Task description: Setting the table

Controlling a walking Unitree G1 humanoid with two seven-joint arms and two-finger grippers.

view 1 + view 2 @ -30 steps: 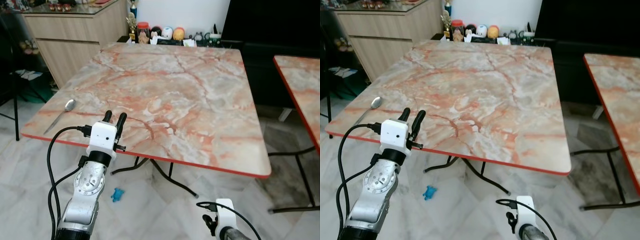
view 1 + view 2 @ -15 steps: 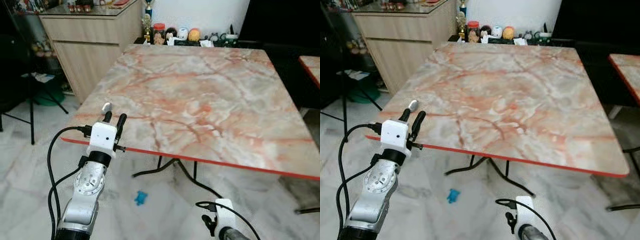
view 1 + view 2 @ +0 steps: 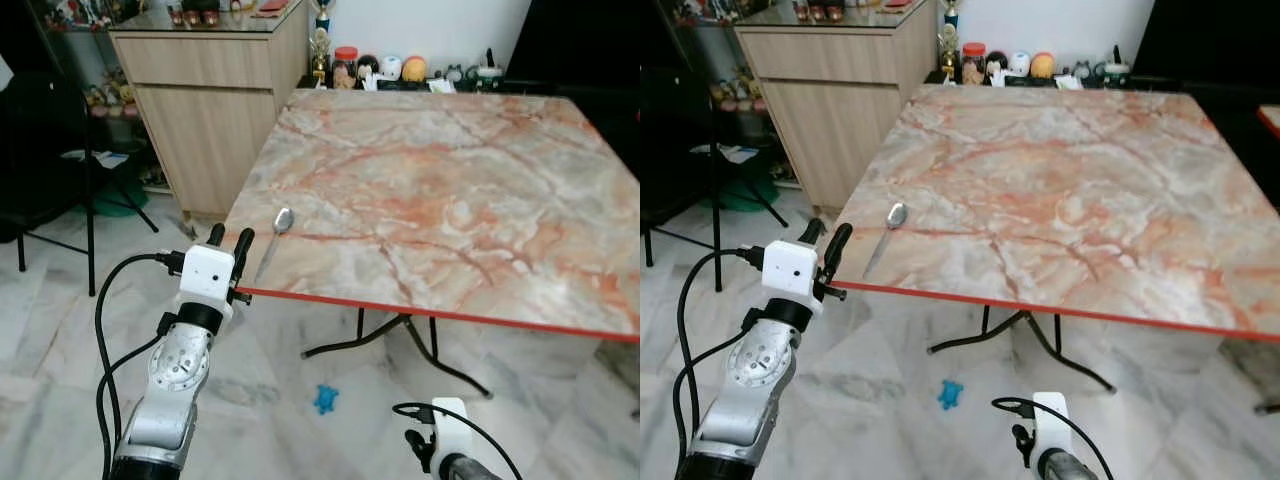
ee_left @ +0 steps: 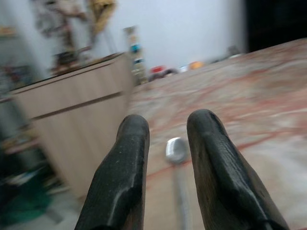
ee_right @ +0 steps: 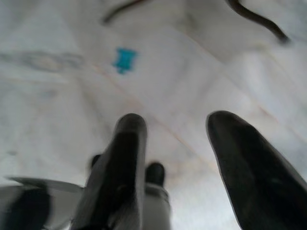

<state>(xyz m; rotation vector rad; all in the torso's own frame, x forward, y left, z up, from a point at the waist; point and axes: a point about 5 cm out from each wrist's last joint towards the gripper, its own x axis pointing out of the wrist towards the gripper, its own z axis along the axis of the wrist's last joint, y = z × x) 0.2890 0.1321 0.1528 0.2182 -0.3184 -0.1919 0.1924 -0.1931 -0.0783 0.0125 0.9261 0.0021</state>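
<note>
One spoon [image 3: 273,242] lies on the table [image 3: 470,190], and it is the only piece of cutlery I can count there. It rests near the table's front left corner, just inside the red edge, with the bowl pointing toward the far side and the handle toward me.

Two grippers are mine. My left gripper [image 3: 228,240] is raised just outside that same corner, near the spoon's handle but apart from it. Its two black fingers [image 4: 125,177] stand with a gap between them and hold nothing; in the left wrist view the spoon [image 4: 176,155] is seen through this gap, further along the table. My right gripper [image 5: 192,163] hangs low, below the table's front edge, over the floor [image 5: 192,72]. Its two fingers are spread apart and hold nothing.

One small blue thing [image 3: 324,399] lies on the floor under the table, near the table's black legs [image 3: 390,335]; I cannot tell what it is.

One wooden cabinet [image 3: 215,110] stands beside the table's left side. On a low shelf behind the table's far edge there is a row of small jars and figures [image 3: 385,70]; I cannot count them surely, and I cannot tell what is inside the jars.
</note>
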